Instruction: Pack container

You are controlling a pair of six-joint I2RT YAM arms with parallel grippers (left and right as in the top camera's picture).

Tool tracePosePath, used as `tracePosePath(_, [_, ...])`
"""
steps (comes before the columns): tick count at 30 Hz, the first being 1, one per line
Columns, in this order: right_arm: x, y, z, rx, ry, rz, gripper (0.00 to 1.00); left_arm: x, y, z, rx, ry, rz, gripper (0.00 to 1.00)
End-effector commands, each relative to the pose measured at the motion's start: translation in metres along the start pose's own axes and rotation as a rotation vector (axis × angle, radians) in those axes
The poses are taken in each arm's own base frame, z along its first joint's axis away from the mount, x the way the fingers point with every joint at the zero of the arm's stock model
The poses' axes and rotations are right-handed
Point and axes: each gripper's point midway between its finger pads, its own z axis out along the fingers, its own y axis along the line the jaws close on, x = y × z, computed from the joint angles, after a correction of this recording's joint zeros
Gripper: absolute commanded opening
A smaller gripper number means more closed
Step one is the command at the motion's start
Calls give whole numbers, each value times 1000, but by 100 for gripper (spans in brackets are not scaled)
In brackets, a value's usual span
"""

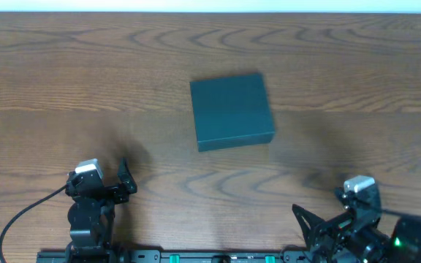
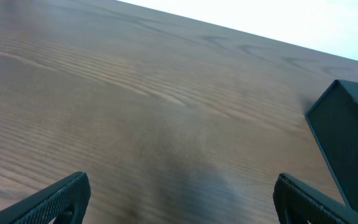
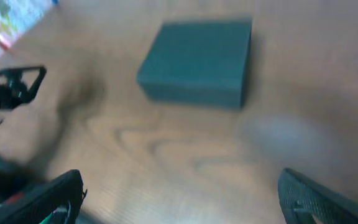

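The container (image 1: pixel 232 111) is a dark green square box with its lid shut, lying flat at the middle of the wooden table. It also shows at the right edge of the left wrist view (image 2: pixel 352 140) and at the top of the right wrist view (image 3: pixel 197 61). My left gripper (image 1: pixel 123 179) is open and empty near the front left, well short of the box; in its own view the jaws (image 2: pixel 182 199) are wide apart over bare wood. My right gripper (image 1: pixel 307 219) is open and empty at the front right (image 3: pixel 182 196).
The table (image 1: pixel 64 80) is brown wood grain with a pale strip along its far edge. The left arm's body (image 3: pixel 11 84) shows at the left of the right wrist view. A black cable (image 1: pixel 20 215) curves at the front left.
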Motion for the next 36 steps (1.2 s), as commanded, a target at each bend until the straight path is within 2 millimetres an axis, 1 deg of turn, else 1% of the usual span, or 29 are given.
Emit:
tracePosePath(1, [5,-5,4,14,-76,-144,99,7,4,3,-14,11,-4,95])
tracePosePath(4, [15,-11,20,19,-112,-260,99,7,4,3,-14,11,-4,95])
tracePosePath(9, [63,-29,54,21,-38,-346,99,7,4,3,-14,11,-4,95])
tracePosePath(13, [82,-37,73,21,-12,-337,99,7,4,3,-14,11,-4,95])
tracePosePath(17, [99,-41,86,-1,32,-315,99,7,4,3,-14,11,-4,95])
tracePosePath(19, [112,-44,94,-5,65,-304,99,7,4,3,-14,11,-4,95])
tracePosePath(22, [126,-48,101,-8,103,-290,99,7,4,3,-14,11,-4,95])
tracePosePath(24, [130,-50,106,-8,106,-289,99,7,4,3,-14,11,-4,95])
tracePosePath(26, [138,-54,114,-8,117,-285,99,7,4,3,-14,11,-4,95])
tracePosePath(28, [135,-55,118,-7,96,-292,99,7,4,3,-14,11,-4,95])
tracePosePath(36, [134,-55,118,-6,94,-293,99,7,4,3,-14,11,-4,95])
